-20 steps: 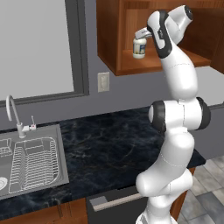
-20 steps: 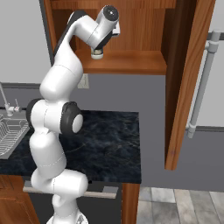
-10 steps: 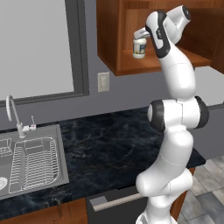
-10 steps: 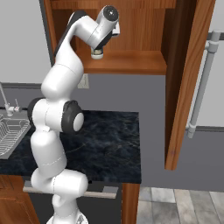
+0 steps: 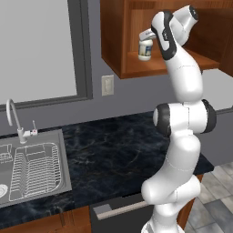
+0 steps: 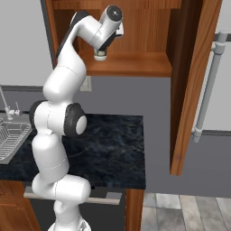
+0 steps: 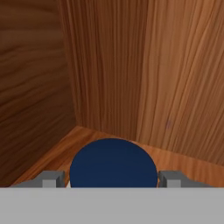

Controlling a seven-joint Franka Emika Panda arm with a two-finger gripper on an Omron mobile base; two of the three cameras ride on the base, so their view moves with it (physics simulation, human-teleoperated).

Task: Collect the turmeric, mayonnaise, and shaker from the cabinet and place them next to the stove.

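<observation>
Pincer (image 7: 113, 179) straddles mayonnaise jar (image 5: 145, 49) on cabinet (image 5: 119, 41) shelf; grip firm or not, cannot tell. Nothing beside stove so far; all three items remain.

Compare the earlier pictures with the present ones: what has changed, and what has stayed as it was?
Little has visibly moved. The gripper remains inside the cabinet with a finger on either side of the mayonnaise; whether it has clamped yet cannot be told. The jar stays on the shelf, and the sink and counter are unchanged.
</observation>
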